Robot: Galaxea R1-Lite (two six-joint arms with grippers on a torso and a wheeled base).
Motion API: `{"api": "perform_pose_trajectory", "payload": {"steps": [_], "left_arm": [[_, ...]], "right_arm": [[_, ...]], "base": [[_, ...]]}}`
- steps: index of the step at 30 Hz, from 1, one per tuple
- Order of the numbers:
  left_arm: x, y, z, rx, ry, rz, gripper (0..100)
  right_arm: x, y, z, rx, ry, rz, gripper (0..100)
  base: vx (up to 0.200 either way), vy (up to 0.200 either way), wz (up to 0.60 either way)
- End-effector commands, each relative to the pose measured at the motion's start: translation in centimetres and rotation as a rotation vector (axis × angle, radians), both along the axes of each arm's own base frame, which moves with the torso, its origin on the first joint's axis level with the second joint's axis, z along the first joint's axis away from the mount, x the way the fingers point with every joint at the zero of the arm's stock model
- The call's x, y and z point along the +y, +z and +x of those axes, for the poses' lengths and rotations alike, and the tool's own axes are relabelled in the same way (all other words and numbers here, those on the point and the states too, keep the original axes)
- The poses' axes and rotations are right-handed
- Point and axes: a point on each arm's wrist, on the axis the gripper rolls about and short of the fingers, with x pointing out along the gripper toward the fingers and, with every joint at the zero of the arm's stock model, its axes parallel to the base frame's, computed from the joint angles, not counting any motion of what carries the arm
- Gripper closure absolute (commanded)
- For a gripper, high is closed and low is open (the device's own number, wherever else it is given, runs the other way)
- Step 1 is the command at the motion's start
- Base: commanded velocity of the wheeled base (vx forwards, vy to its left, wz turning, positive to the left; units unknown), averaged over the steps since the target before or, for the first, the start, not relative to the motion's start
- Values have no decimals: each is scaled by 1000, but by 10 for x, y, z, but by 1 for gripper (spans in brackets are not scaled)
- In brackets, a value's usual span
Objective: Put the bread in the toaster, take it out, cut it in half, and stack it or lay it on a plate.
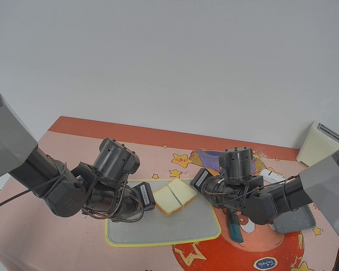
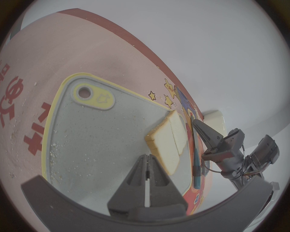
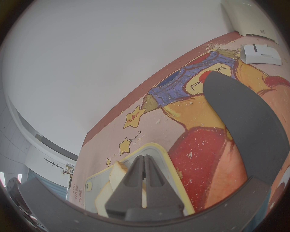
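Left wrist view: cut bread (image 2: 164, 145) lies just beyond the left fingers (image 2: 136, 181), pressed together; right fingers (image 3: 130, 187) likewise.

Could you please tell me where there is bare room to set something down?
Bare: the near half of the board, in front of the bread, and the table at near left. Crowded: right of the board, with knife, right gripper and plate.

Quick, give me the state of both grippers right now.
Left gripper: fingers shut, holding nothing.
Right gripper: fingers shut, holding nothing.
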Motion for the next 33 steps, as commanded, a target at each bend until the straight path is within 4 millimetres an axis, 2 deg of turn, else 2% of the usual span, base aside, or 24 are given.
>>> {"api": "perform_pose_trajectory", "payload": {"steps": [1,26,30,33], "left_arm": [[0,-1,0,3,0,0,100],[-1,0,0,-2,1,-1,100],[-1,1,1,-4,1,-2,100],[-1,1,1,-5,1,-3,100]], "right_arm": [[2,-3,-3,12,8,-7,100],[13,26,-28,6,80,64,100],[14,45,-40,-21,99,89,100],[26,50,-54,-15,143,108,100]], "base": [[0,0,0],[0,0,0],[0,0,0],[0,0,0]]}}
